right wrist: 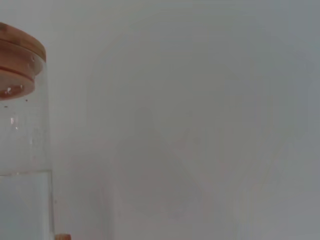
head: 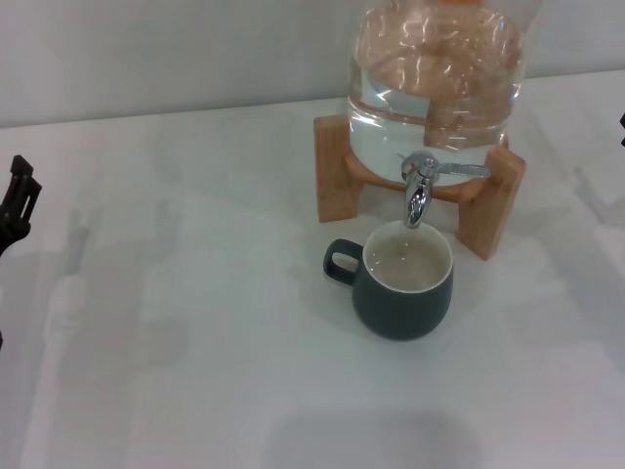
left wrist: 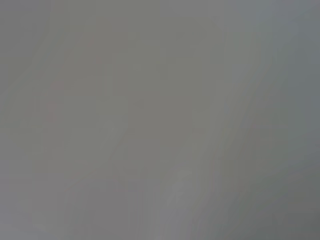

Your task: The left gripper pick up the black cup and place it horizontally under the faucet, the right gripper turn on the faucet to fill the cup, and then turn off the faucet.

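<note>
**Desk:** What sits at the far left?

**Photographer:** The left gripper, a black angular claw, at the table's left edge. It is spread open. A wide stretch of bare, smooth white table lies to its right.

**Desk:** And across that stretch?

**Photographer:** The black cup, squat, rounded, matte slate with a cream inside, stands upright well to the right of that claw, its loop handle turned toward it. Liquid shows inside. The faucet, shiny chrome with a thin flat lever, hangs directly over the cup's mouth. Behind it, a clear glass jar of water rests on a wooden stand.

**Desk:** The right gripper?

**Photographer:** Barely a dark sliver at the right edge; its wrist camera catches the jar's wooden lid.
</note>
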`<state>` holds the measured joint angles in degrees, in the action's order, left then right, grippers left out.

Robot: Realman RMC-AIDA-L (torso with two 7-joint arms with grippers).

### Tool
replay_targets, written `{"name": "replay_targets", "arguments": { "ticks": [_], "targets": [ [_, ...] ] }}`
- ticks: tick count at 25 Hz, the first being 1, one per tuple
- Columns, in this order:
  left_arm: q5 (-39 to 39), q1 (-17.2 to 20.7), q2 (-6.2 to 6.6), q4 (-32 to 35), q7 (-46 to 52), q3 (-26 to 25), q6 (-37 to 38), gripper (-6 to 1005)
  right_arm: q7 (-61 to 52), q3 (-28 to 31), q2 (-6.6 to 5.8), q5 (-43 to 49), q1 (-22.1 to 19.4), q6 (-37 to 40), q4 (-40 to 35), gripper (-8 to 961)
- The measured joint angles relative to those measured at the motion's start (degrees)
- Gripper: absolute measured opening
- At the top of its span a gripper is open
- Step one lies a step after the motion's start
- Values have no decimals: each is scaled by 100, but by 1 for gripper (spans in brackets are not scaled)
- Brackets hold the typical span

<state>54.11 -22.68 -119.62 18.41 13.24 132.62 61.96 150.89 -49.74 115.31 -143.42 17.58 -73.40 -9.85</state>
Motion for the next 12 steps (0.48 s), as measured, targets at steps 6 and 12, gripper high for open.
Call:
{"name": "replay_targets", "arguments": {
  "ticks": [6, 12],
  "targets": [
    [25, 0, 1, -4, 1, 0, 0, 794, 2, 0, 0, -2, 0, 12, 9, 838],
    [30, 0, 8, -4, 3, 0, 0, 794, 1, 0, 0, -2, 1, 13, 10, 838]
  ]
}}
